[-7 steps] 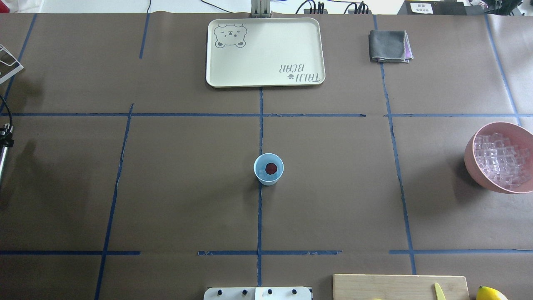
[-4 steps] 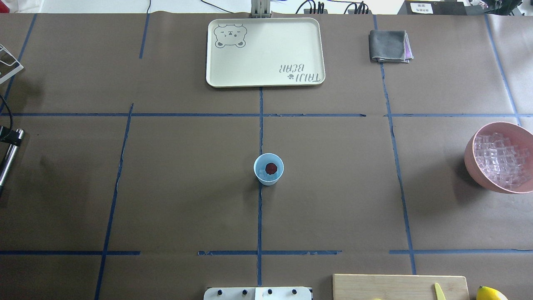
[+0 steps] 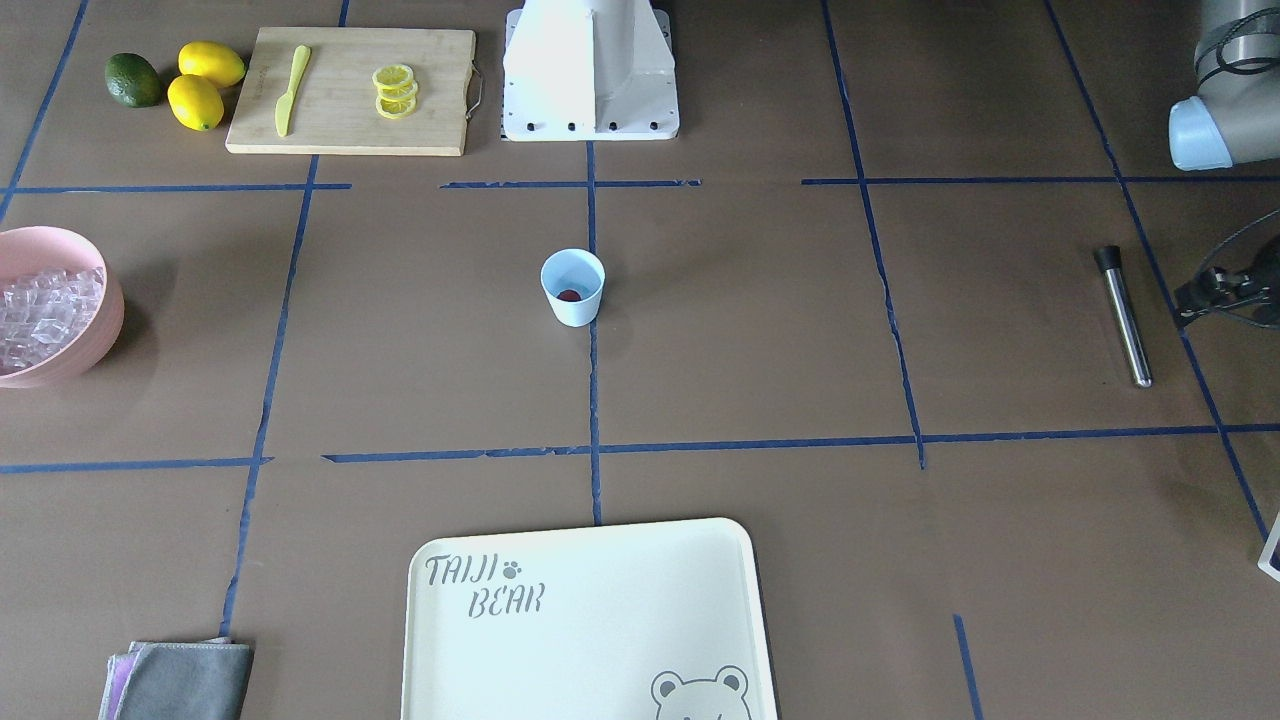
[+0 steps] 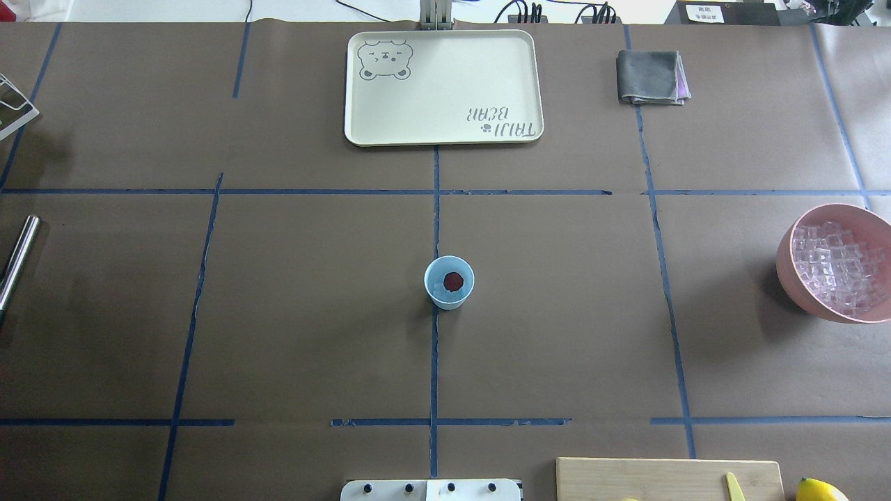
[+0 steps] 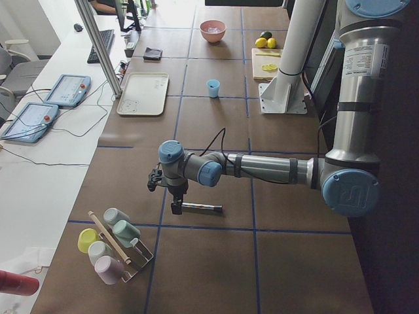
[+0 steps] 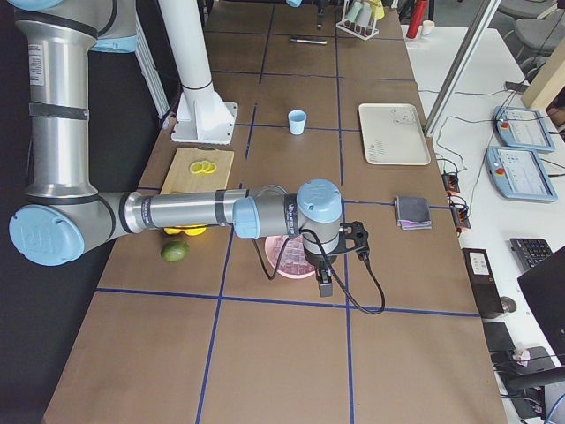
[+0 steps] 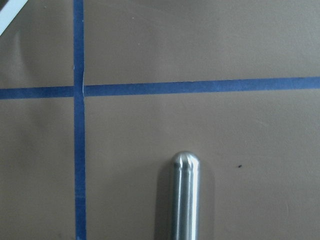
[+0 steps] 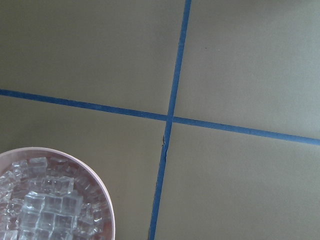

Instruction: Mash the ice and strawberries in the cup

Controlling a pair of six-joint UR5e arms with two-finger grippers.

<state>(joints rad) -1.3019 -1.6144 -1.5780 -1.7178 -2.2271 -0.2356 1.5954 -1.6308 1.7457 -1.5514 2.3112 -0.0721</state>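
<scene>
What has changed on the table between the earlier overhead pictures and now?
The left gripper, earlier on the silver end of the metal rod at the overhead view's left edge, has drawn out of that view. The rod shifted slightly toward the table's middle and now lies free. The cup, the strawberry, the pink bowl and the tray stayed put.

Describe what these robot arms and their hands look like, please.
The left arm and right arm are silver-grey tubes linked by round joints with pale blue caps. The left hand and right hand are small and black, each with a thin black cable looping off the wrist.
</scene>
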